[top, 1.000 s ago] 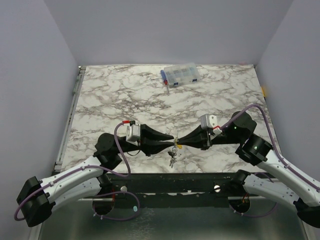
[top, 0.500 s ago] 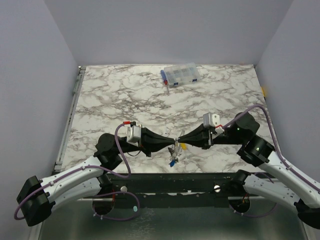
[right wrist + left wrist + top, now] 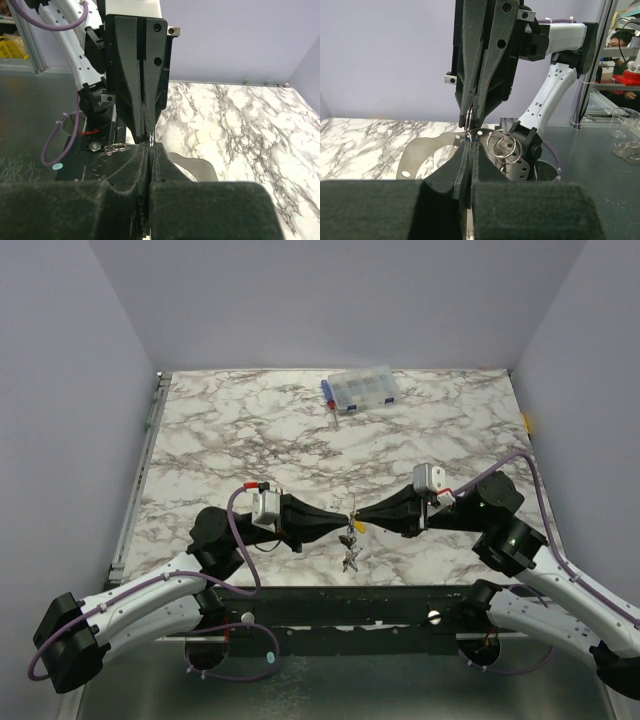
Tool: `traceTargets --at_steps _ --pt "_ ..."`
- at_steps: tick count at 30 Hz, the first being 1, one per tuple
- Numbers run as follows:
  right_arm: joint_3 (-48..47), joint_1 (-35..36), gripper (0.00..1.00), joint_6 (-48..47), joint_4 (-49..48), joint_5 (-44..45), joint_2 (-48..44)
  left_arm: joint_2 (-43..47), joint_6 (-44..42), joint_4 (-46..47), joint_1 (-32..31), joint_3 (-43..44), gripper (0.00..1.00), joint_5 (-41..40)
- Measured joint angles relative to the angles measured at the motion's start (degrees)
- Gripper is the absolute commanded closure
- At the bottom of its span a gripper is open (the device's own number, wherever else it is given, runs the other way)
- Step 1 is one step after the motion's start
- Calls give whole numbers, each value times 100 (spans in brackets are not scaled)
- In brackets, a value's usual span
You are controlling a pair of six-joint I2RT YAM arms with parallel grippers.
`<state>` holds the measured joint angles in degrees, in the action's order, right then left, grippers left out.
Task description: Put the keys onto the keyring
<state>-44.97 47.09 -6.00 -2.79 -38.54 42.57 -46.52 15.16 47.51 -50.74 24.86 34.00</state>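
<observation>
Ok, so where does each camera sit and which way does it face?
Top external: above, behind the robot, looking down at the white marble table; both arms show.
Left wrist: on the left gripper, facing the right gripper; own fingers below.
Right wrist: mirrored, facing the left gripper; own fingers below.
Shared: both grippers shut on the thin silver metal keyring.

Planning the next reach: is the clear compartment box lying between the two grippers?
No, the compartment box sits at the far edge of the table, well beyond the left gripper and right gripper near the front.
</observation>
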Motion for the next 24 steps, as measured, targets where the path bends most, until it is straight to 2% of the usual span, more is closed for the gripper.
traceTargets --at_steps 3,5,10,18,24 --pt "55 0 99 81 -120 0 0 4 -17 -4 0 0 49 -2" --pt "76 0 99 111 -184 -4 0 48 -70 -50 0 0 45 -20" --pt "79 0 99 116 -225 -203 37 295 -214 -168 2 0 48 -63" --pt "79 0 99 129 -142 -575 223 157 -264 -275 2 0 70 -61" --pt "79 -7 99 149 -146 -643 251 79 -254 -306 2 0 76 -44"
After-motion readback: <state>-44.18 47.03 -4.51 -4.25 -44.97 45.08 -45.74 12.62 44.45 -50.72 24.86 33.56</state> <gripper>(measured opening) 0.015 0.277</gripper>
